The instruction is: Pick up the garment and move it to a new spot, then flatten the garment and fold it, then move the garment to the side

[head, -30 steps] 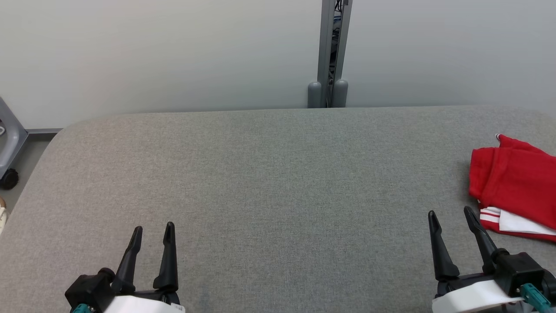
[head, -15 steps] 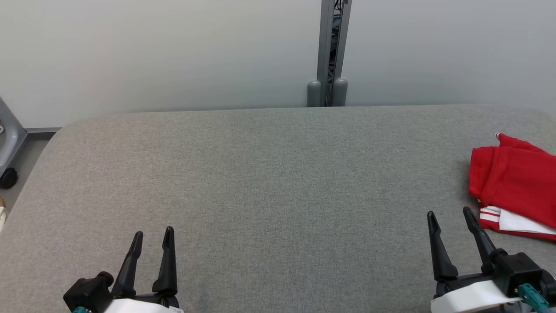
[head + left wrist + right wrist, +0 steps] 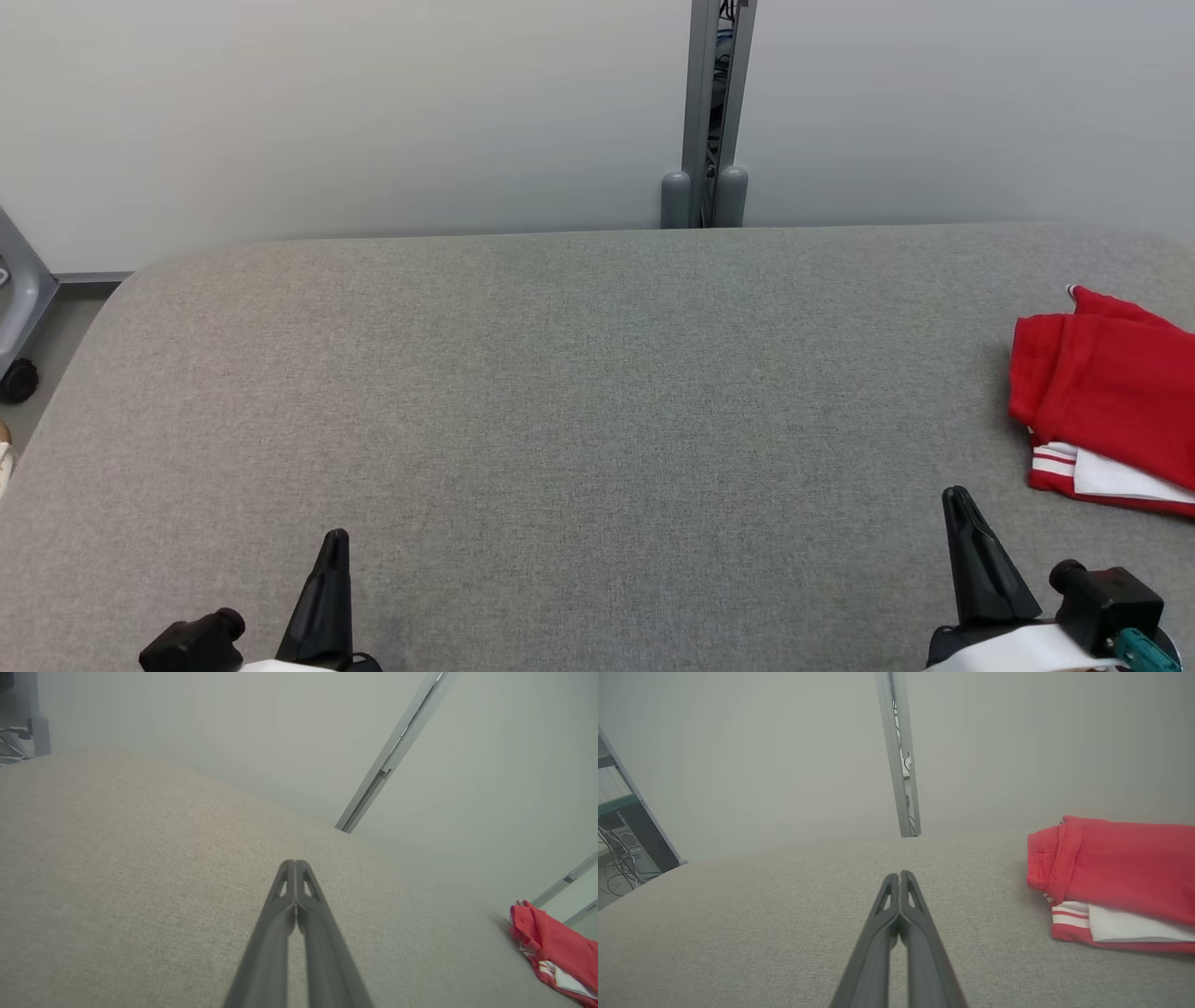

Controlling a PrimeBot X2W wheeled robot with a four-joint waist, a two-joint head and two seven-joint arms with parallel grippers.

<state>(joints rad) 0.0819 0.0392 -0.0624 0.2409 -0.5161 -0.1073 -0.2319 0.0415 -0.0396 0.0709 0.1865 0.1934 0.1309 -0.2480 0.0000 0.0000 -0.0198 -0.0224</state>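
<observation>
The garment (image 3: 1106,401) is red with white parts and red-white stripes, lying folded at the right edge of the grey padded table (image 3: 579,392). It also appears at the right as the garment (image 3: 1115,877) and, small and far right, as the garment (image 3: 553,947). My right gripper (image 3: 957,499) is shut and empty near the front edge, left of and nearer than the garment, apart from it. My left gripper (image 3: 334,539) is shut and empty at the front left. The pressed-together left fingertips (image 3: 295,865) and right fingertips (image 3: 900,877) hover over bare fabric.
A grey wall with a vertical metal post (image 3: 714,112) stands behind the table. A grey frame with a caster wheel (image 3: 19,378) stands on the floor at the far left. Cables and equipment (image 3: 621,849) lie beyond the table's left end.
Both grippers have gone from open to shut on nothing and drawn back toward the front edge. The garment has not moved.
</observation>
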